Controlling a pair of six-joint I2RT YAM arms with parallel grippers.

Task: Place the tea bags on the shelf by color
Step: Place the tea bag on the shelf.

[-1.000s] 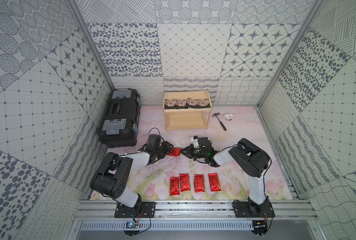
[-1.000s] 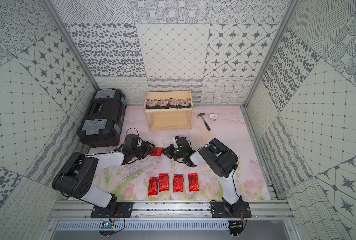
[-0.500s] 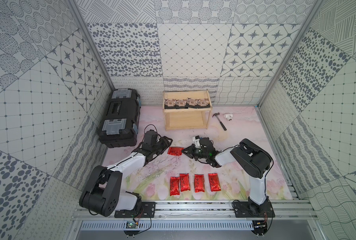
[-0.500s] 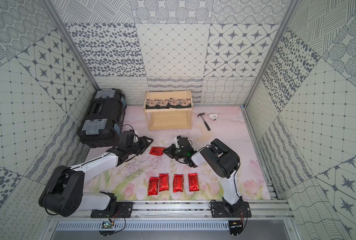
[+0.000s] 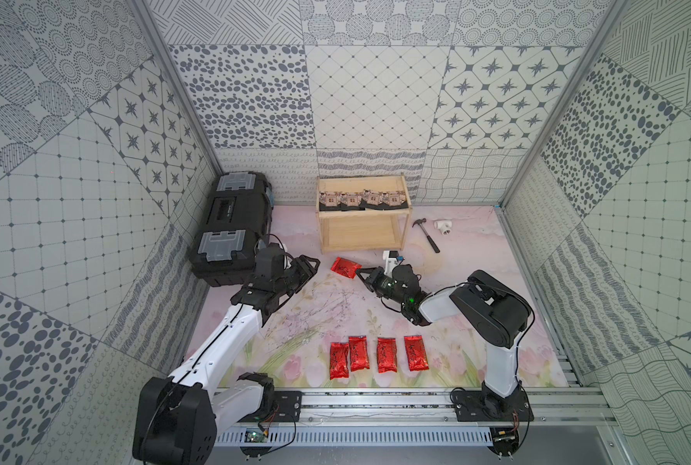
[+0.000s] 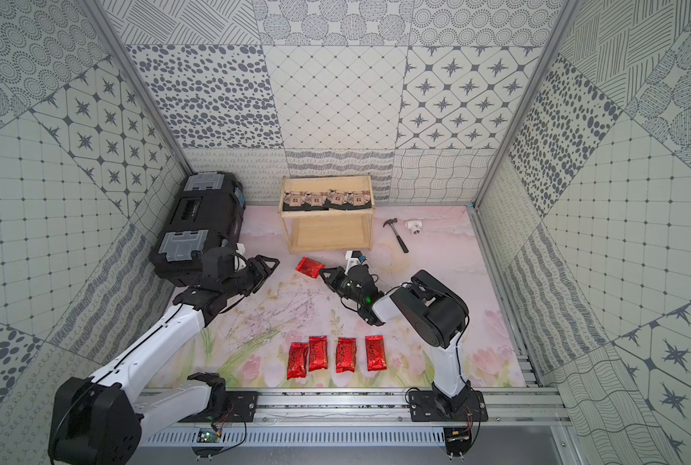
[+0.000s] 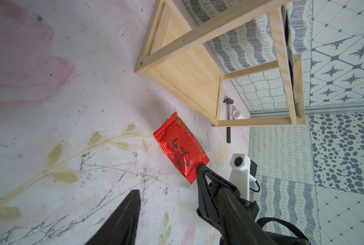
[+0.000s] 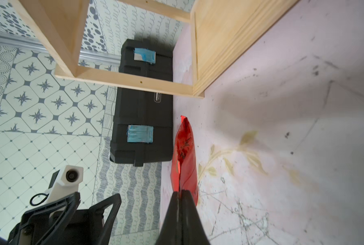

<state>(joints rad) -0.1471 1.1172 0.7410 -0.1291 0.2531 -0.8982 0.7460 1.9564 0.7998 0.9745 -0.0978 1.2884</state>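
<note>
My right gripper (image 8: 180,192) is shut on the end of one red foil tea bag (image 8: 184,152). It holds this tea bag (image 5: 345,267) just above the mat, in front of the light-wood shelf (image 5: 360,235). My left gripper (image 5: 309,273) stands open and empty a little to the tea bag's left. Both of its fingers (image 7: 130,203) show in the left wrist view, apart from the bag (image 7: 181,148). Several black tea bags (image 5: 362,200) lie on the shelf's top board. The lower board is bare. Several red tea bags (image 5: 376,356) lie in a row near the front edge.
A large black toolbox (image 5: 231,225) stands at the back left, close behind my left arm. A hammer (image 5: 427,234) and a white pipe fitting (image 5: 443,226) lie to the right of the shelf. Patterned walls close in the mat on three sides.
My left gripper has let go of the red tea bag, opened and drawn back to the left. The right gripper keeps the bag, now slightly nearer the shelf.
</note>
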